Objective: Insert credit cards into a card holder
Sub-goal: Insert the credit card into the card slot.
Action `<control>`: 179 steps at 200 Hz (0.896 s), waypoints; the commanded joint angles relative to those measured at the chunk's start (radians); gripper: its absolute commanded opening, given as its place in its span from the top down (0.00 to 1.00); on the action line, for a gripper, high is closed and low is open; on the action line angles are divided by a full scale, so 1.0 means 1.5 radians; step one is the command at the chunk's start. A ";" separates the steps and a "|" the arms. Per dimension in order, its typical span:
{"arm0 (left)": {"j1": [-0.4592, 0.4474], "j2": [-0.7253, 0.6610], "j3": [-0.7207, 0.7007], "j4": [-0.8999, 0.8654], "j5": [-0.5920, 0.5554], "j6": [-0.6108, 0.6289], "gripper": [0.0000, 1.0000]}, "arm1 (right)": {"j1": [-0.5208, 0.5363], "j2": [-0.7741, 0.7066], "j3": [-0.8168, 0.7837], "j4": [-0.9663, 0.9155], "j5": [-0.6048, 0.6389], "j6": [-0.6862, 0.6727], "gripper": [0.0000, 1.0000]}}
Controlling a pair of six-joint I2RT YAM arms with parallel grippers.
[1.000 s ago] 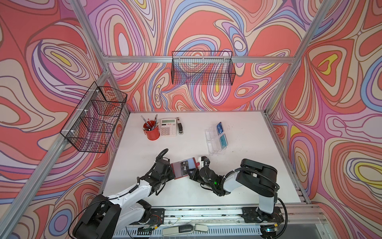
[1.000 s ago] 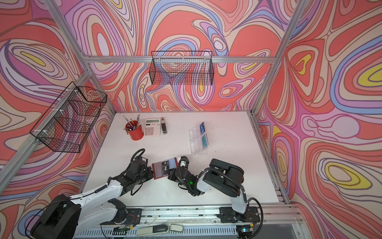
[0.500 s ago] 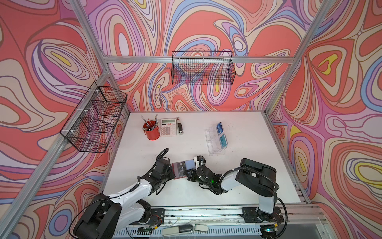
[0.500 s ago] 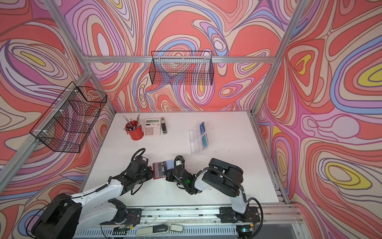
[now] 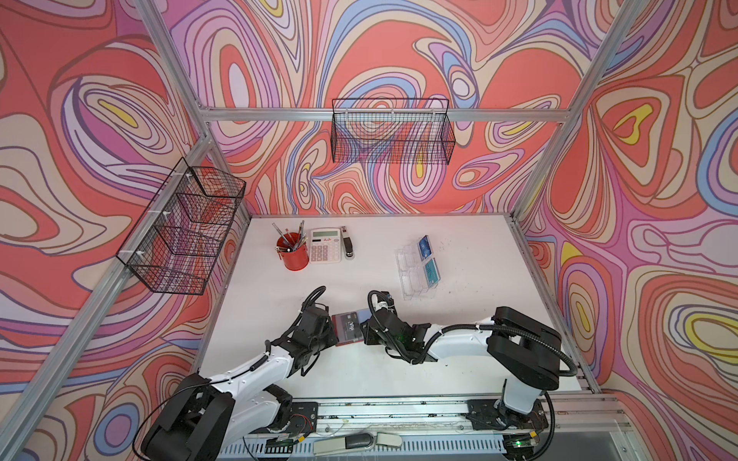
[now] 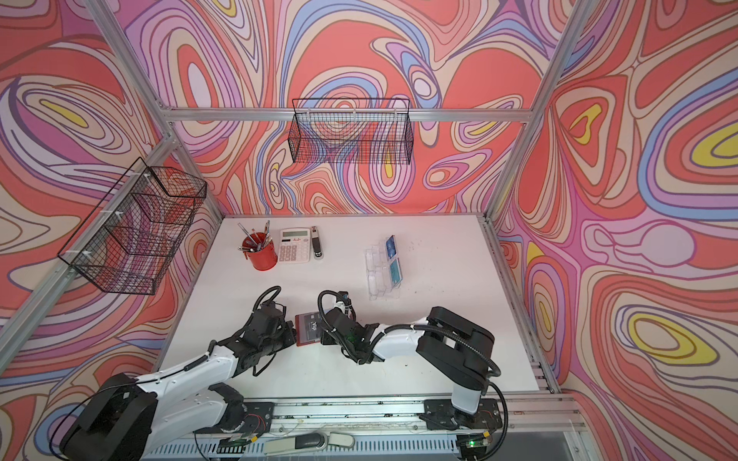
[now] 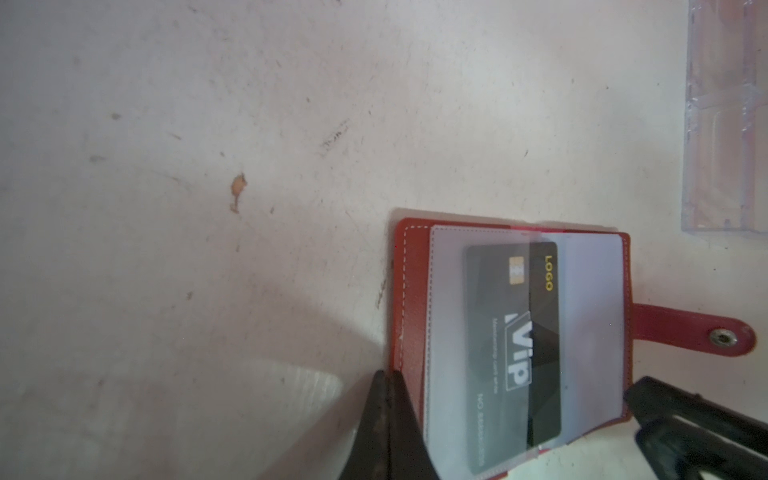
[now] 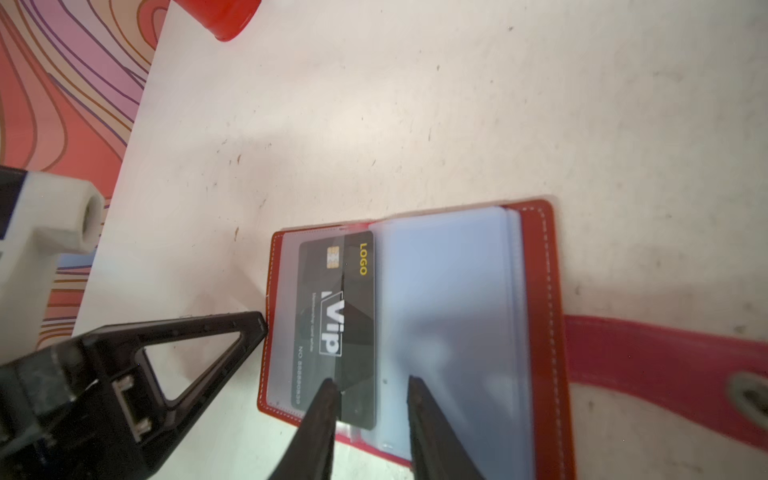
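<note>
L gripper [image 7: 387, 376]: clenched, tips together at the holder's cover edge and touching it; couldn't tell if the cover was pinched betw. them.
R gripper [image 8: 370, 382]: part open, jaws apart w/ a clear gap, nothing grasped.
R finger [image 8: 322, 415]: one sat over the vip card's end, the other over the blank sleeves by the fold. Contact w/ either couldn't be told.
Holder [image 8: 540, 291]: lay open and flat on the table [image 5: 439, 255], near the front, betw. the two grippers; red covers down, sleeves up.
Tab [image 7: 681, 328]: lay flat on the side away from L gripper, snap showing.
Vip card [image 7: 498, 332]: dark grey, mostly inside the frosted sleeve [image 7: 444, 291] on L gripper's side. A narrow strip toward the fold was uncovered.
Blue card [image 5: 423, 246]: stood in the clear stand [image 5: 409, 275], further back on the table, well apart from the holder.
Teal card [image 5: 431, 272]: same stand, just in front of the blue card.
</note>
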 commanded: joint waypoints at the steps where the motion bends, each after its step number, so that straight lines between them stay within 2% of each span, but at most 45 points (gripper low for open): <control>1: 0.000 0.001 -0.014 -0.054 -0.003 0.005 1.00 | 0.003 0.014 0.022 -0.048 0.004 -0.025 0.70; 42: 0.000 0.010 -0.011 -0.046 0.003 0.006 1.00 | 0.002 0.083 0.066 -0.037 -0.043 -0.026 0.71; 107: 0.000 0.033 -0.001 -0.037 0.011 0.004 1.00 | 0.009 0.118 0.081 0.020 -0.106 -0.020 0.74; 149: 0.000 0.027 -0.002 -0.039 0.015 0.005 1.00 | 0.022 0.137 0.104 0.017 -0.106 -0.028 0.75; 179: 0.000 0.016 -0.007 -0.044 0.015 0.006 1.00 | 0.022 0.104 0.098 -0.002 -0.072 -0.058 0.74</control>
